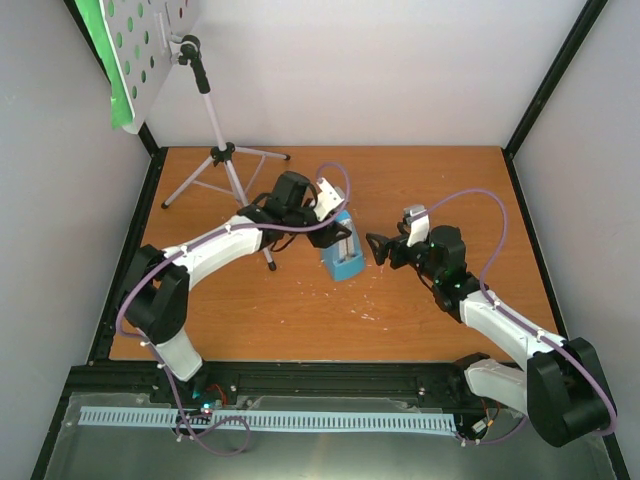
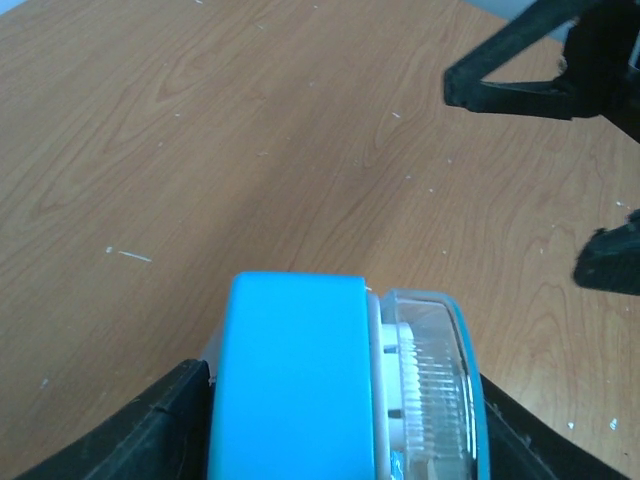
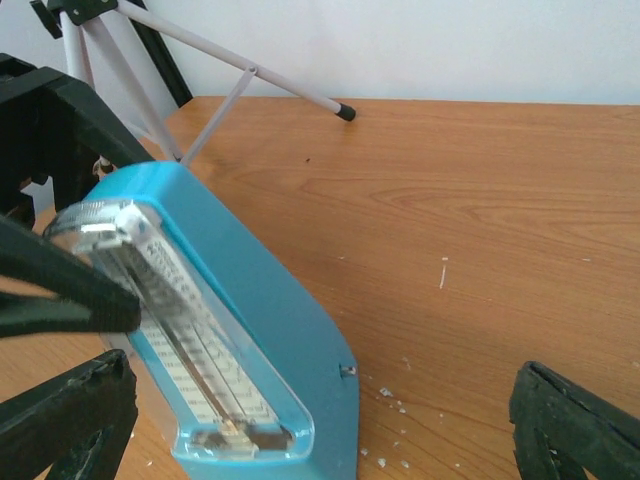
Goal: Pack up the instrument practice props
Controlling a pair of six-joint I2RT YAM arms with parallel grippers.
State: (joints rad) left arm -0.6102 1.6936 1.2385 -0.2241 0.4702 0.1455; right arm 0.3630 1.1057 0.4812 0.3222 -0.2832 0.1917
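Note:
The small blue metronome [image 1: 342,252] is held tilted above mid-table, its clear front facing the table's front. My left gripper [image 1: 336,226] is shut on its top. In the left wrist view its black fingers [image 2: 150,430] press both sides of the metronome [image 2: 290,380]. My right gripper [image 1: 379,248] is open and empty just right of it. In the right wrist view its jaws [image 3: 315,430] stand wide apart, facing the metronome's base [image 3: 250,330]. The silver tripod music stand [image 1: 220,135] is at the back left, with its grey perforated tray [image 1: 150,45] and a green sheet [image 1: 105,55]. No red page shows.
A tripod leg [image 1: 252,222] runs under my left arm close to the metronome; other legs [image 3: 240,75] show behind it. Small white crumbs [image 3: 395,400] lie on the wood below the metronome's base. Walls close in the table's back and sides.

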